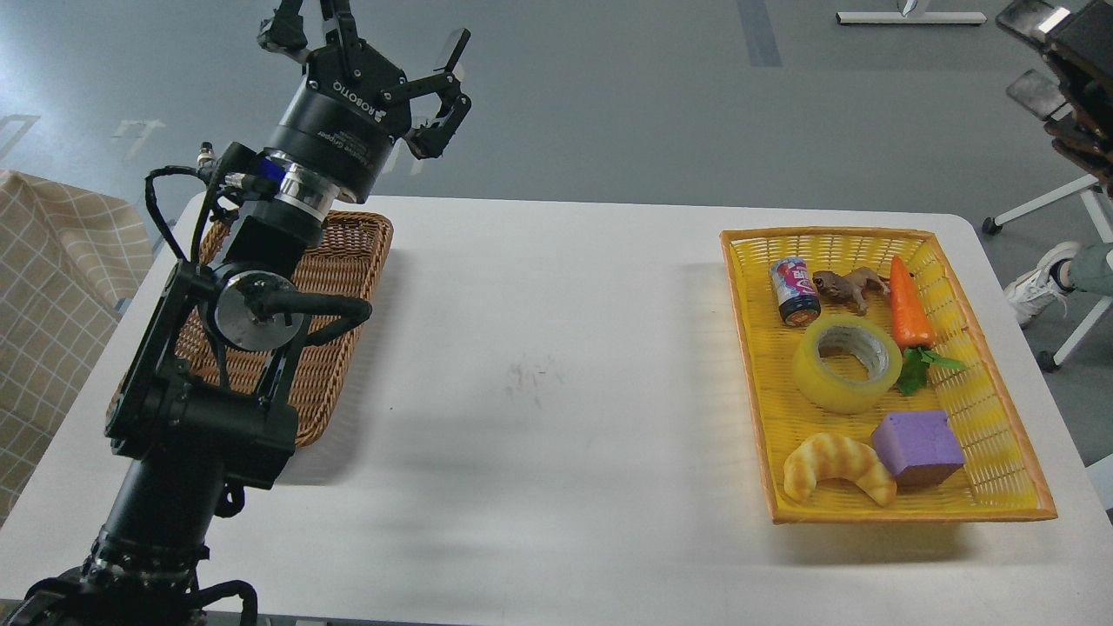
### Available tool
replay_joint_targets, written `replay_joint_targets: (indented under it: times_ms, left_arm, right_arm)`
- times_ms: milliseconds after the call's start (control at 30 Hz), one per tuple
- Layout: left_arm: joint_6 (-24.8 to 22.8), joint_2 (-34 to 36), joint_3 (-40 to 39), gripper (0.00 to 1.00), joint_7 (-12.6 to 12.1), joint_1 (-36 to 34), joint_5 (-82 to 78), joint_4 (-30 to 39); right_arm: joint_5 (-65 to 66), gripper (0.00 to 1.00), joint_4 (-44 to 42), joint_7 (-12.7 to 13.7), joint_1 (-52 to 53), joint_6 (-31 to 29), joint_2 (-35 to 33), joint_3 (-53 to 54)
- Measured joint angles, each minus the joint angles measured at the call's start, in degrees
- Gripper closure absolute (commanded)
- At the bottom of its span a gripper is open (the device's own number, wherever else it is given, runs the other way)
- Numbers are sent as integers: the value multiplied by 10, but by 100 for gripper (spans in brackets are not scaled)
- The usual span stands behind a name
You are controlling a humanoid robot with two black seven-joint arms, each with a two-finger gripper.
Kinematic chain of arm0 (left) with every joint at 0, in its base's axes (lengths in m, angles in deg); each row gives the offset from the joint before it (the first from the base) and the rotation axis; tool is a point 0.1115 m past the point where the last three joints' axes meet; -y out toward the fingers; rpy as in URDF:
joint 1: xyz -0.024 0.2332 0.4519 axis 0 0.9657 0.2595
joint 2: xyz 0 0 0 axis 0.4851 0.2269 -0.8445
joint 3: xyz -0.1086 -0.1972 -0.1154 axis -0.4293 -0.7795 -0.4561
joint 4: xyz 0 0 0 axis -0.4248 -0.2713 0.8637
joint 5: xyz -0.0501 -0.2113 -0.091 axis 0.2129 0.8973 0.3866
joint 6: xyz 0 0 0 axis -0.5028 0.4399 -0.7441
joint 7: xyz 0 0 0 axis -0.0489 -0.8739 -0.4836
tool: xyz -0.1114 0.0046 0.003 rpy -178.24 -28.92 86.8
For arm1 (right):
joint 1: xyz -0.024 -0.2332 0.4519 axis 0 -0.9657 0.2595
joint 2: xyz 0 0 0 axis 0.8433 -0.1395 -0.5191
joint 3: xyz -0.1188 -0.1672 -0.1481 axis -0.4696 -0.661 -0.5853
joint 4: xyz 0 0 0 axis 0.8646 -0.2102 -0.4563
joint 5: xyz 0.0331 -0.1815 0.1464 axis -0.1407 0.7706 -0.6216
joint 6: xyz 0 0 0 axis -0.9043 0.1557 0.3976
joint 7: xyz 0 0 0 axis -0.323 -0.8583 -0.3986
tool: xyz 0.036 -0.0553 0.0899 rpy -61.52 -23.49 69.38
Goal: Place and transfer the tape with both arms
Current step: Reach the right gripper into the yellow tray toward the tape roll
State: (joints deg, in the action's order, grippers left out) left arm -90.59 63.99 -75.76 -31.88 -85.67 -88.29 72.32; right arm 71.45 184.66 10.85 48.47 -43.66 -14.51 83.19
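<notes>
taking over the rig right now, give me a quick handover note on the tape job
Left gripper: raised above the table's far left, over the brown wicker basket, jaws open, holding nothing.
Right gripper: not in view.
The tape lies flat in the yellow basket on the right, among a can, toy frog, carrot, purple block and croissant.
Done: nothing that shows; the tape is ungrasped.
Left: the right arm probably picks the tape, passes it to the left, and the left likely places it in the brown basket.
</notes>
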Motion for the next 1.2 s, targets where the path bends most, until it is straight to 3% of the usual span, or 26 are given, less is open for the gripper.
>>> replay_joint_targets:
  times_ms: [134, 267, 334, 634, 835, 1001, 1202]
  left_arm:
    - [0, 3, 0, 2, 0, 2, 0, 0]
    - [0, 7, -7, 2, 0, 4, 0, 0]
    - [-1, 7, -8, 2, -1, 7, 0, 0]
    - [-10, 6, -7, 2, 0, 11, -1, 0]
    - [-11, 6, -4, 2, 0, 12, -1, 0]
    - [-10, 6, -6, 2, 0, 16, -2, 0]
    - [-7, 7, -7, 2, 0, 21, -2, 2]
  right_arm:
    - [3, 0, -1, -17, -70, -5, -39, 10]
    - [10, 0, -6, -78, -134, -11, -81, 12]
    - [12, 0, -14, -94, -151, -11, -94, 14]
    - [5, 0, -87, -110, -176, -57, -99, 91]
    - [8, 0, -156, -183, -185, -60, -98, 136]
    - [16, 0, -168, -190, -216, -60, -93, 138]
    - [51, 0, -167, -161, -247, -60, -99, 131]
